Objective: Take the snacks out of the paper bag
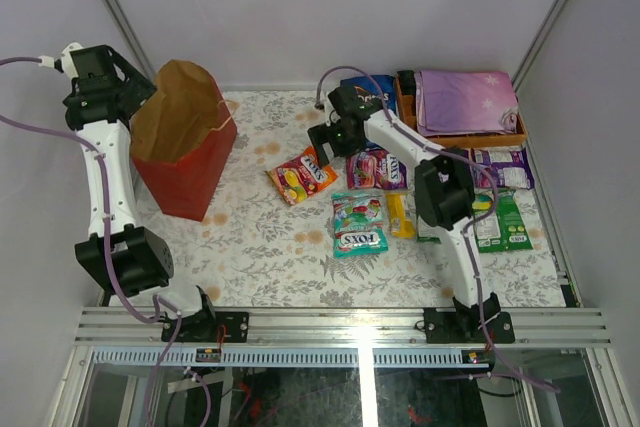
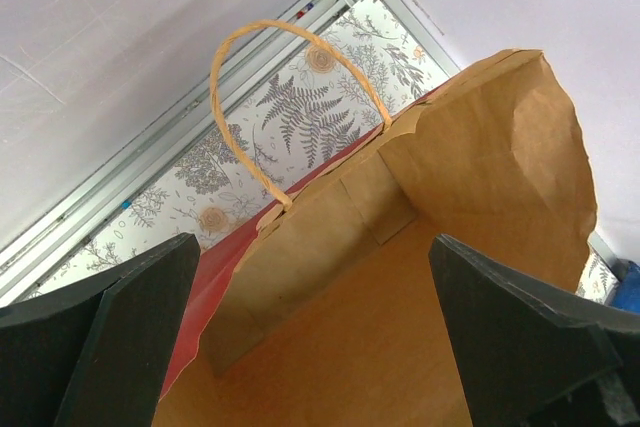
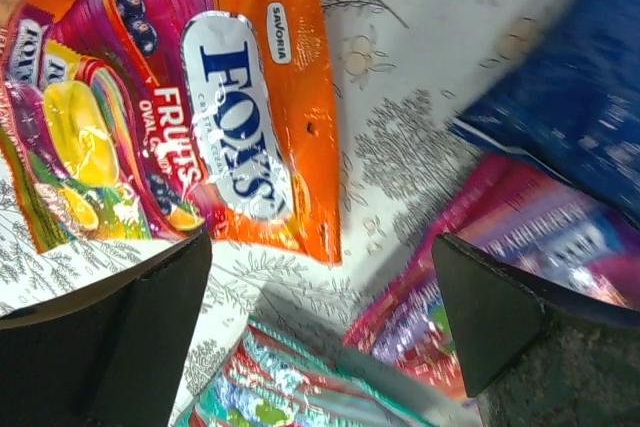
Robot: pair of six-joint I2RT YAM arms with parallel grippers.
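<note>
The red paper bag (image 1: 185, 152) stands upright at the left with its mouth open. My left gripper (image 1: 143, 95) hangs open at the bag's top left rim. In the left wrist view, the gripper (image 2: 315, 337) looks into the brown inside (image 2: 400, 277), and no packet shows there. Snacks lie mid-table: an orange Fox's pack (image 1: 300, 175), a teal Fox's pack (image 1: 358, 222), a pink pack (image 1: 385, 169), a yellow pack (image 1: 400, 215) and a blue Doritos bag (image 1: 370, 92). My right gripper (image 1: 328, 144) is open above them. It holds nothing (image 3: 320, 327), between the orange pack (image 3: 200, 117) and the pink pack (image 3: 500, 267).
An orange wooden tray (image 1: 490, 138) at the back right holds a folded purple star-print cloth (image 1: 465, 100). A purple pack (image 1: 500, 165) and a green pack (image 1: 505, 222) lie by the right wall. White walls close in the table on three sides.
</note>
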